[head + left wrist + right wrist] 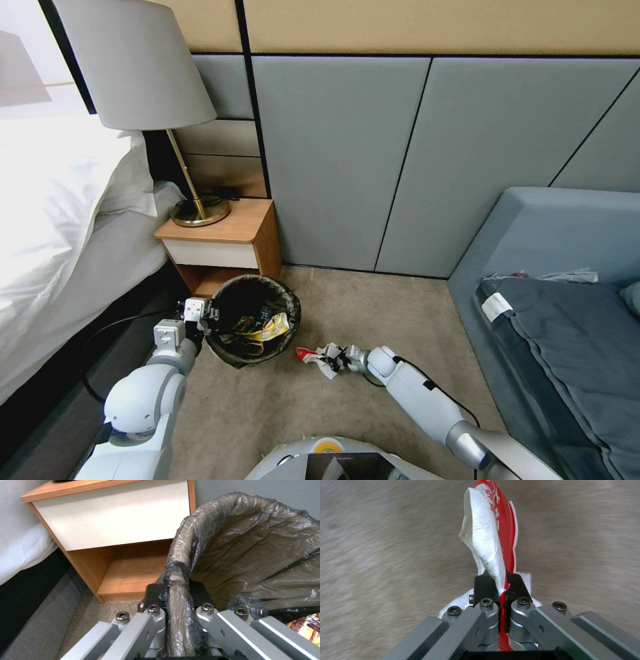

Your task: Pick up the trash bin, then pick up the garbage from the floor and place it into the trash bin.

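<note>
Trash bin (252, 320) clamped at its lined rim by left gripper (176, 592) for steadiness, while red-and-white snack packet (495, 532) is pinched by right gripper (496, 590) beside it for deposit

No legible text; white print on red-and-white packet (500, 525) too blurred to read.

From up high we look down at the floor, while our left wrist sits close by the trash bin (253, 550) and our right wrist close above the carpet (386, 555).
</note>
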You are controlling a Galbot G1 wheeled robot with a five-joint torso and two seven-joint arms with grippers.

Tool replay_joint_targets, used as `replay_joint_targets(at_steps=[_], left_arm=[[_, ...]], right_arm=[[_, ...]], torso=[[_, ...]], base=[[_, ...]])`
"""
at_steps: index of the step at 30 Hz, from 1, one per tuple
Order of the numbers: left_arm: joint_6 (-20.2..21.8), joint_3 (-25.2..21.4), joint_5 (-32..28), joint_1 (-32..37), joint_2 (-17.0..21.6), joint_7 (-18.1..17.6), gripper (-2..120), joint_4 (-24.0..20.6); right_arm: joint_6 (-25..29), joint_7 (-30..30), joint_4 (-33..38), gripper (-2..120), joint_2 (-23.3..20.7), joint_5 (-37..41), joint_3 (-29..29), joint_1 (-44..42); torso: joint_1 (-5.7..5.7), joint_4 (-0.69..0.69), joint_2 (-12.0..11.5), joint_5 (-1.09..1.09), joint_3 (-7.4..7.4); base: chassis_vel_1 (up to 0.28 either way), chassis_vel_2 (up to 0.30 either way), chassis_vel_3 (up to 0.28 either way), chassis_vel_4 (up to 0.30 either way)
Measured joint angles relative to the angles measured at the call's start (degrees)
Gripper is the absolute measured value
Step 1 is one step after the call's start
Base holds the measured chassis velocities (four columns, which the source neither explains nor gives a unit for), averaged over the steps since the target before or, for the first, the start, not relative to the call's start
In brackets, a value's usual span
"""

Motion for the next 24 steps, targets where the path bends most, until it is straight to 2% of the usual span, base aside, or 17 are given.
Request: replay_joint_targets(at_steps=[1, 2, 3, 5, 6, 8, 9, 14, 16, 19, 21, 22, 23, 24], left_arm=[[-0.01, -0.16, -0.26, -0.06, -0.03, 0.07, 4, 0.03], [-0.03, -0.23, -0.35, -0.07, -0.05, 0.12, 4, 0.03], [-0.03, -0.23, -0.35, -0.07, -0.05, 0.12, 4, 0.03], [-0.11, -0.38, -0.5, -0.07, -0.07, 0.18, 4, 0.03], [-0.11, -0.38, -0.5, -0.07, -0.07, 0.18, 4, 0.03], [-0.13, -0.57, -0.63, 0.01, -0.16, 0.21, 4, -0.07], [-0.16, -0.7, -0.65, 0.07, -0.25, 0.22, 4, -0.13], [-0.19, -0.99, -0.72, 0.09, -0.44, 0.21, 4, -0.3], [-0.19, -1.1, -0.86, 0.04, -0.49, 0.22, 4, -0.37], [-0.19, -1.14, -0.91, 0.02, -0.49, 0.21, 4, -0.37], [-0.19, -1.19, -1.01, -0.02, -0.52, 0.2, 4, -0.35], [-0.19, -1.19, -1.01, -0.02, -0.52, 0.2, 4, -0.35], [-0.21, -1.21, -1.02, 0.03, -0.68, 0.2, 4, -0.35], [-0.21, -1.19, -1.02, 0.04, -0.79, 0.21, 4, -0.34]], right_arm=[[-2.78, 5.22, 6.91, 0, -3.98, 5.22, 2.38, -2.52], [-4.06, 6.76, 10.47, 0, -6.08, 6.92, 3.04, -3.61], [-4.06, 6.76, 10.47, 0, -6.08, 6.92, 3.04, -3.61], [-5.94, 9.22, 16.19, 0, -9.78, 9.73, 4.51, -5.8], [-5.94, 9.22, 16.19, 0, -9.78, 9.73, 4.51, -5.8], [-7.38, 11.21, 21.35, 0, -12.32, 12.29, 6.25, -7.95], [-7.78, 11.67, 23.06, 0, -13.09, 13.03, 7.07, -8.74], [-8.43, 12.6, 27.58, 0, -14.19, 14.26, 10.68, -11.84], [-8.97, 13.28, 31.09, 0, -14.46, 15.12, 14.31, -14.85], [-9.11, 13.43, 32.04, 0, -14.48, 15.32, 15.32, -15.77], [-9.95, 14.45, 37.03, 0, -14.56, 16.64, 20.21, -20.35], [-9.95, 14.45, 37.03, 0, -14.56, 16.64, 20.21, -20.35], [-10.54, 14.99, 39.73, 0, -14.57, 17.55, 22.69, -22.57], [-11.27, 15.41, 42.48, 0, -14.59, 18.68, 25.01, -24.33]], torso=[[0.0, 0.0, 0.0, 0.0, 0.0], [0.0, -0.01, 0.0, 0.02, 0.0], [0.0, -0.01, 0.0, 0.02, 0.0], [0.0, -0.03, 0.01, -0.04, 0.0], [0.0, -0.03, 0.01, -0.04, 0.0], [0.0, -0.02, 0.01, 0.03, 0.0], [0.0, -0.01, 0.01, 0.0, -0.01], [0.0, 0.01, 0.01, 0.04, 0.0], [0.0, 0.01, 0.01, 0.0, -0.01], [0.0, 0.0, 0.01, 0.01, -0.01], [0.0, -0.04, 0.01, 0.0, 0.0], [0.0, -0.04, 0.01, 0.0, 0.0], [0.0, 0.02, 0.01, 0.02, 0.0], [0.0, -0.01, 0.01, 0.0, -0.01]], base=[[0.0, 0.0, 0.0, 0.0], [0.0, 0.0, 0.0, 0.0], [0.0, 0.0, 0.0, 0.0], [0.0, 0.0, 0.0, 0.0], [0.0, 0.0, 0.0, 0.0], [0.0, 0.0, 0.0, 0.0], [0.0, 0.0, 0.0, 0.0], [0.0, 0.0, 0.0, 0.0], [0.0, 0.0, 0.0, 0.0], [0.0, 0.0, 0.0, 0.0], [0.0, 0.0, 0.0, 0.0], [0.0, 0.0, 0.0, 0.0], [0.0, 0.0, 0.0, 0.0], [0.0, 0.0, 0.0, 0.0]])
